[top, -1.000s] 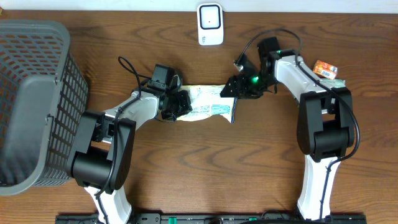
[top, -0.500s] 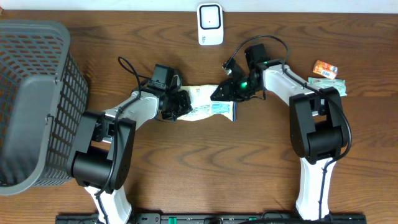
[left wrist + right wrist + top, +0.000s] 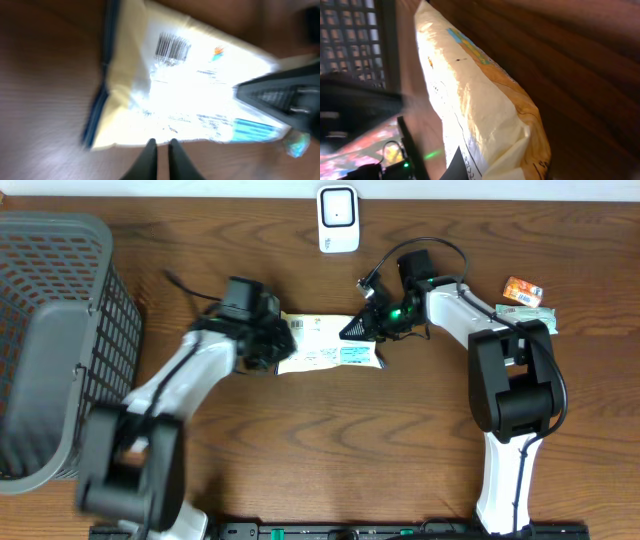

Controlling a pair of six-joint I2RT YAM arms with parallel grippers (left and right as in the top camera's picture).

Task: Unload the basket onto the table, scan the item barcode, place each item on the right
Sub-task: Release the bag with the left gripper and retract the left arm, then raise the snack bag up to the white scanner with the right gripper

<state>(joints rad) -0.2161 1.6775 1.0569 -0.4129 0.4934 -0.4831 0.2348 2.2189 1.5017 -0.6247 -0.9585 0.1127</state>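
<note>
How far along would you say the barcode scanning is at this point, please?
Looks done: the right gripper is shut on an end of the packet, barcode facing up. In hand: holding it in the right gripper, short of the scanner. Left: presenting the barcode to the scanner, which stands apart from it.

From my station, a dark brown wood-grain worktop (image 3: 300, 440) fills almost the whole overhead view. Along its far edge runs a thin pale strip (image 3: 520, 188), possibly a wall, though I can't be sure from this angle. A grey mesh basket (image 3: 60, 228) stands at the left end, and a black rail (image 3: 300, 532) borders the near edge. The light is soft and even, with a mild sheen on the wood.
</note>
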